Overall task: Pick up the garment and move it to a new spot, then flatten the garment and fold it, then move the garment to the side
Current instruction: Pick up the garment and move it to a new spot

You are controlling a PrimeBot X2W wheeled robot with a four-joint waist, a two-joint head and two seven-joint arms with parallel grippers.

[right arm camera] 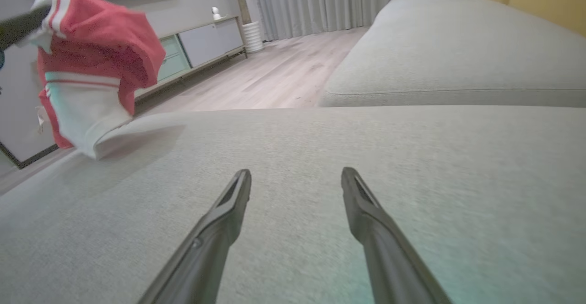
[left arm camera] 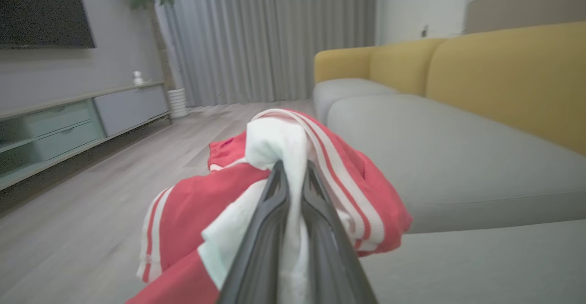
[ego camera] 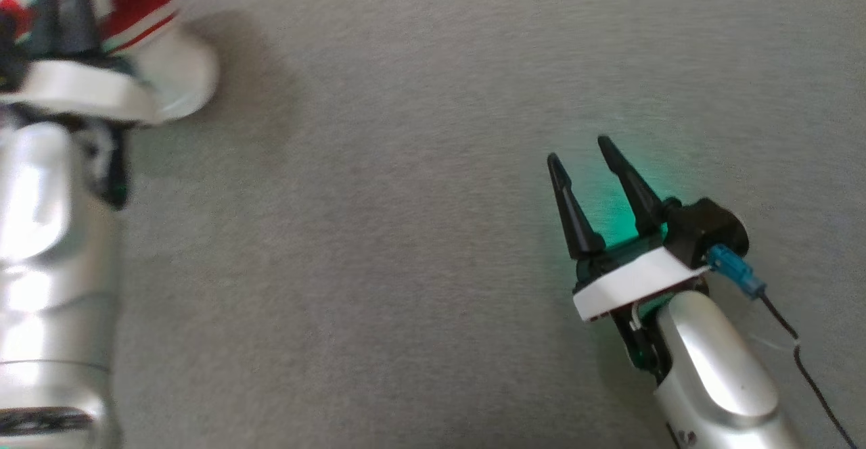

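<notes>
A living room: a broad grey sofa seat (ego camera: 419,246) lies under both arms, with yellow backrests (left arm camera: 503,75) on its far side, grey curtains (left arm camera: 274,34) beyond, and a low cabinet (left arm camera: 68,125) on a pale wood floor (left arm camera: 137,166) to the left. The left gripper (left arm camera: 293,169) has its two dark fingers pressed together on a white fold of the garment (left arm camera: 183,212), a red piece with white stripes and white panels. The cloth bunches around the fingers and hangs from them at the far left of the seat. Its lowest white edge looks to be touching the cushion or just above it, and I cannot tell which. The right gripper (right arm camera: 296,182) holds nothing, its fingers spread wide apart, low over bare cushion near the right and well apart from the garment. By my reading the task is at its very start: the garment is gripped and mostly raised, so the pick-up is done or nearly so. Carrying it to a new spot, flattening, folding and moving it aside all remain. Counted: one garment, two grippers, and at least two grey seat cushions.
</notes>
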